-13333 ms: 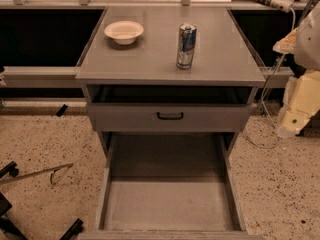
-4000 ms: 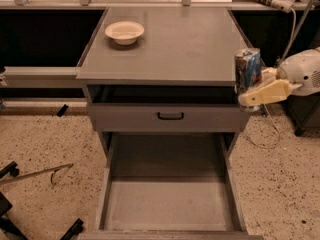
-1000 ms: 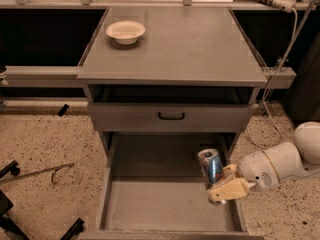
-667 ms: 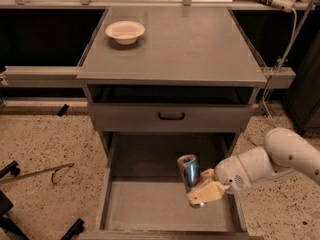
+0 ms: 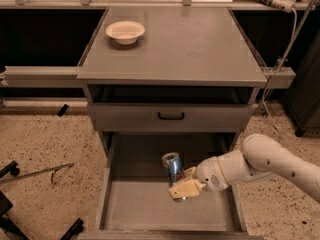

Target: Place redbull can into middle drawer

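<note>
The redbull can [image 5: 173,167], slim, silver and blue with a shiny top, is upright inside the open middle drawer [image 5: 145,206]. My gripper [image 5: 181,186] is shut on the redbull can's lower half and comes in from the right on a white arm [image 5: 270,161]. The can is over the middle of the drawer's grey floor. Whether its base touches the floor is hidden by the fingers [image 5: 182,189].
A shallow cream bowl [image 5: 125,32] sits at the back left of the grey cabinet top [image 5: 200,49]. A closed drawer front with a black handle [image 5: 171,116] is above the open drawer. Black stands and a metal rod [image 5: 35,174] lie on the speckled floor at left.
The arm has carried the can from the cabinet top down over the right side and into the open drawer. Over the last second it moved left toward the drawer's middle.
</note>
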